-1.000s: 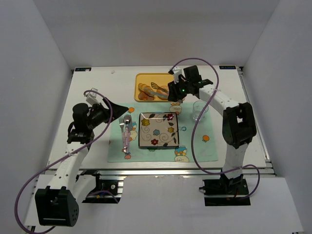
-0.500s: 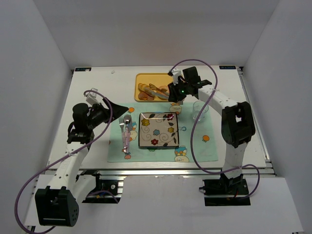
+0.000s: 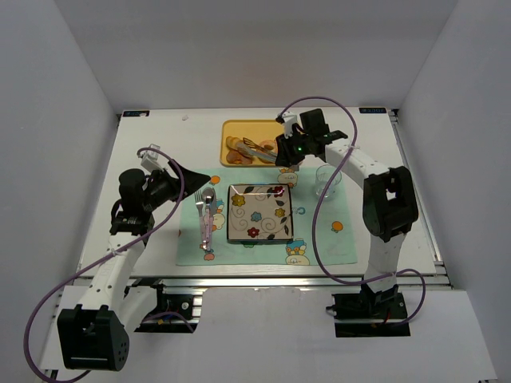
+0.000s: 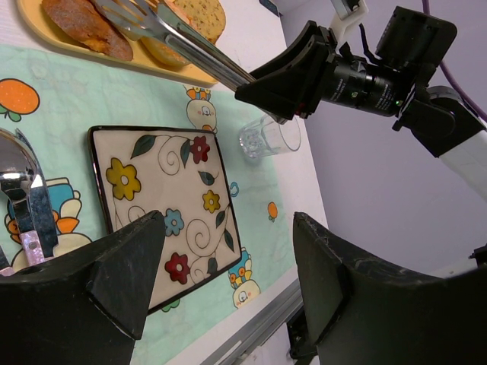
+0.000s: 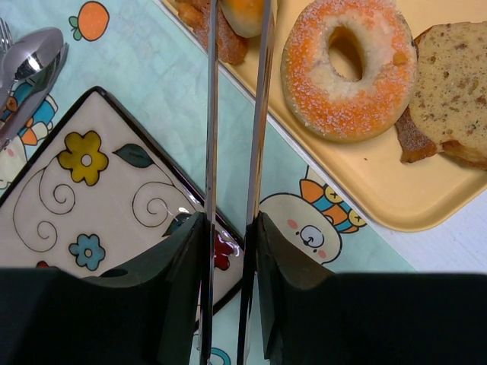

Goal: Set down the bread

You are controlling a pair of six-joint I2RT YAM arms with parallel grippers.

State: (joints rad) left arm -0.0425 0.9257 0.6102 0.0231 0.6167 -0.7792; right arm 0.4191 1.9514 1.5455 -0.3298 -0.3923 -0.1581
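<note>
The bread, a golden croissant (image 5: 245,15), lies in the yellow tray (image 5: 396,209) at the top edge of the right wrist view. It also shows in the left wrist view (image 4: 163,50). My right gripper (image 5: 228,228) is shut on metal tongs (image 5: 262,114). The two tong arms reach into the tray on either side of the croissant, with their tips cut off by the frame edge. In the top view the right gripper (image 3: 287,152) is at the tray's near right corner. My left gripper (image 3: 196,177) is open and empty, left of the mat.
A flowered square plate (image 3: 259,213) sits on the green mat, with a fork and spoon (image 3: 206,215) to its left. A clear glass (image 3: 327,179) stands right of the plate. The tray also holds a sugared donut (image 5: 348,68), a speckled bread slice (image 5: 453,91) and a brown pastry (image 4: 84,23).
My right gripper has closed further on the tongs. The left arm has not moved.
</note>
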